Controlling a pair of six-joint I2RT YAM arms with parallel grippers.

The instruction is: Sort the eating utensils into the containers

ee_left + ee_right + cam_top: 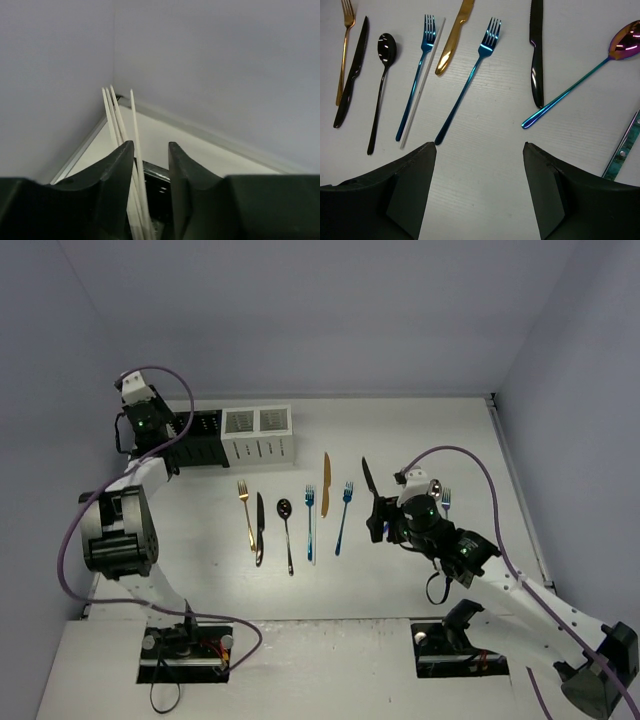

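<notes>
White woodgrain desk (420, 440), boxed in by plain pale lilac-grey walls (330, 310) left, far and right, soft even light.

A robotics lab cell: bare pale walls (330, 320) enclose a white table (450, 440) bearing two cabled robot arms (120, 530).

Soft, even light is falling from overhead, keeping the white bench (430, 430) bright and the shadows short and faint. Glare is glinting on the iridescent spoon (624, 44). Up close, the dark fingers (115, 180) are looking blurred.
</notes>
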